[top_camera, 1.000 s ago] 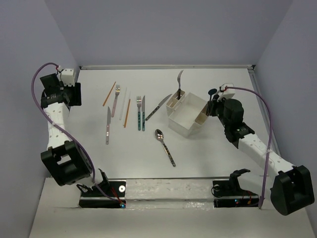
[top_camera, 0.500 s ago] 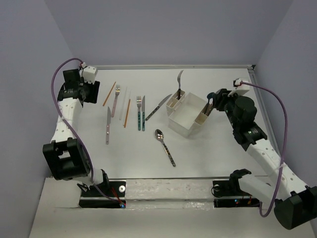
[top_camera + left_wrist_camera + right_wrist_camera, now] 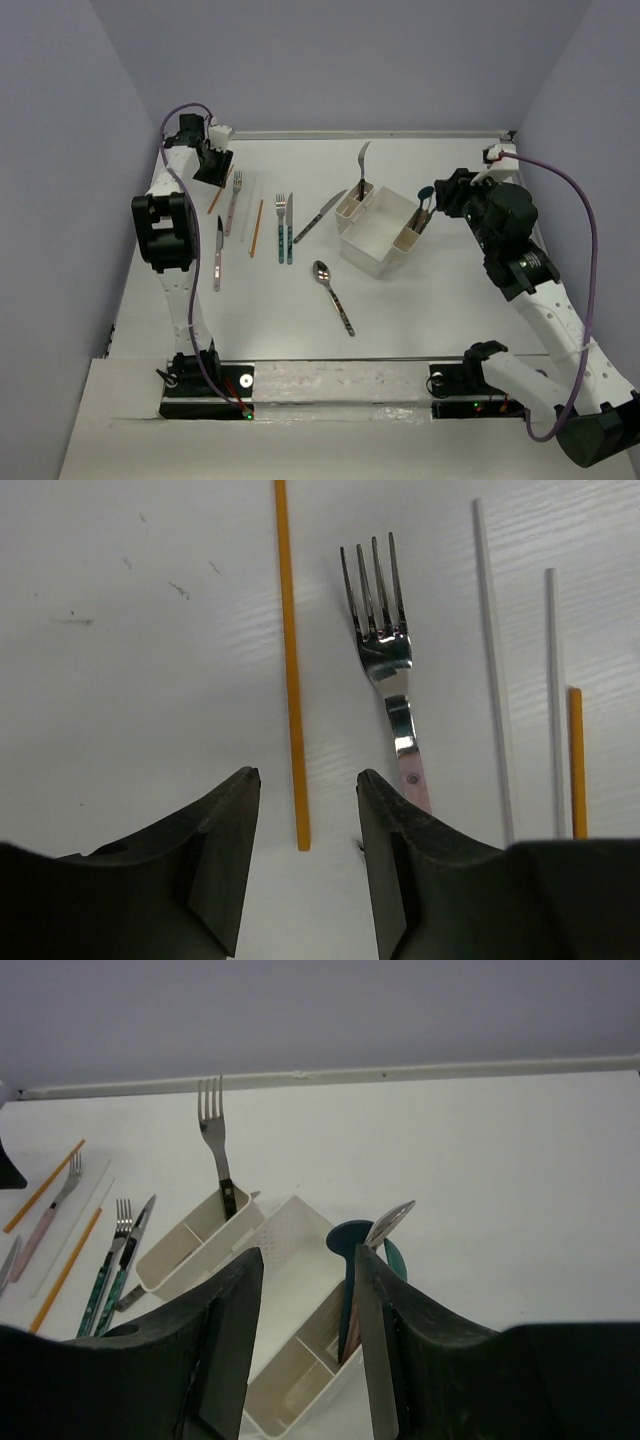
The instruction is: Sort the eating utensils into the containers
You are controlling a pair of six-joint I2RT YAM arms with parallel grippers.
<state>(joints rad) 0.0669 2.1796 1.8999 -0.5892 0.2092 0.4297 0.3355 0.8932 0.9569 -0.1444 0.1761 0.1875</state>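
Utensils (image 3: pixel 281 228): four are standing in caddy (image 3: pixel 365 256), others lying at its nine o'clock; left fingers (image 3: pixel 215 860), right fingers (image 3: pixel 220 1350) gaping open, empty.

Left tool (image 3: pixel 305 780) has swung over the orange chopstick (image 3: pixel 290 660); right tool (image 3: pixel 307 1255) has opened, leaving the teal spoon (image 3: pixel 346 1290) in the caddy (image 3: pixel 180 1260).

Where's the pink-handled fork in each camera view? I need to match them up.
Top external: the pink-handled fork lies on the left side, near the back, tines pointing away.
Left wrist: fork at centre, tines up.
Right wrist: fork at the left edge, slanted.
Shared landmark: the orange chopstick lying just left of it in all three.
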